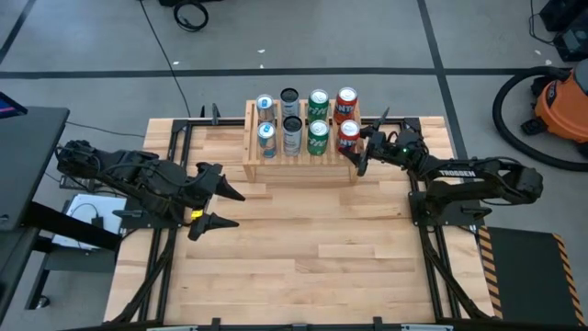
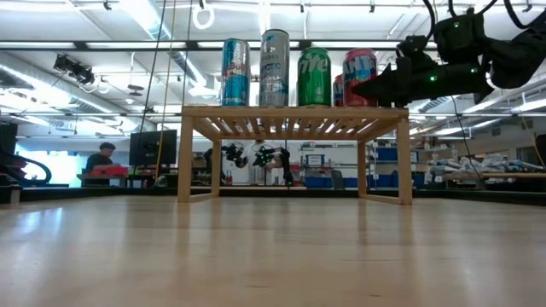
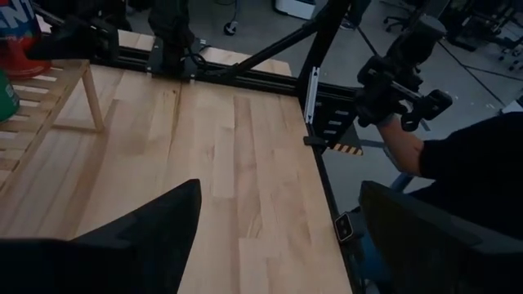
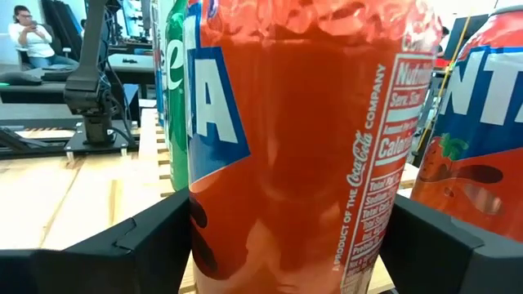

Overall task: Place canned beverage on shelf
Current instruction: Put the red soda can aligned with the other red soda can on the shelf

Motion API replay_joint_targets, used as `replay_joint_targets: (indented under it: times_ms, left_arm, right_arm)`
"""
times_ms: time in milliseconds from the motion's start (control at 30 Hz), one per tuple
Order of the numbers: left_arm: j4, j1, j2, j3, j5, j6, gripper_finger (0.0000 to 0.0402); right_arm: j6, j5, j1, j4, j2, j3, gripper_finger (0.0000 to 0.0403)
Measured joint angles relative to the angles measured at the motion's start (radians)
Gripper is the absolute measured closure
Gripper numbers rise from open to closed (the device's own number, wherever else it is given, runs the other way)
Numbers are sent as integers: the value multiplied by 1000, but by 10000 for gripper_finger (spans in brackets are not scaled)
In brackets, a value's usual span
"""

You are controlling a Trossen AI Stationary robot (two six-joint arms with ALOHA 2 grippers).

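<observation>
The shelf (image 1: 299, 171), a low light-wood rack, stands at the table's far middle and carries two rows of upright cans: blue (image 1: 265, 136), silver (image 1: 292, 134), green (image 1: 318, 134) and orange (image 1: 345, 101). My right gripper (image 1: 366, 143) reaches in level from the table's right and is open around the near-right orange can (image 1: 348, 136), which fills the right wrist view (image 4: 294, 139). In the low view this gripper (image 2: 384, 85) sits at can height above the shelf top (image 2: 294, 111). My left gripper (image 1: 239, 209) hangs open over the table's left side, holding nothing. My right gripper has the orange can between its two fingers, one finger (image 4: 147, 245) at each of the can's curved sides (image 4: 204, 220), at its lower half. The fingers come in level from the table's right. The can stands upright on the shelf's slats at the near-right spot.
Dark metal frame rails (image 1: 175, 138) run along the table's left and right edges. A person (image 3: 458, 155) stands beyond the table's near side, hands on a control arm. An orange vacuum (image 1: 560, 101) sits on the floor at the far right. Bare wood tabletop (image 1: 294, 257) lies before the shelf.
</observation>
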Motion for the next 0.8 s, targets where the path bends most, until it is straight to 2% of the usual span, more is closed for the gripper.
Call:
replay_joint_targets:
  times_ms: [267,600,800]
  left_arm:
    - [-1,0,0,0,0,2,67]
    - [2,0,0,0,-17,2,67]
    - [3,0,-6,0,-18,10,67]
  right_arm:
    - [-11,5,-2,-12,1,-1,47]
    - [-19,-4,-10,-9,1,-2,6]
    - [42,-23,-5,-7,-81,-2,10]
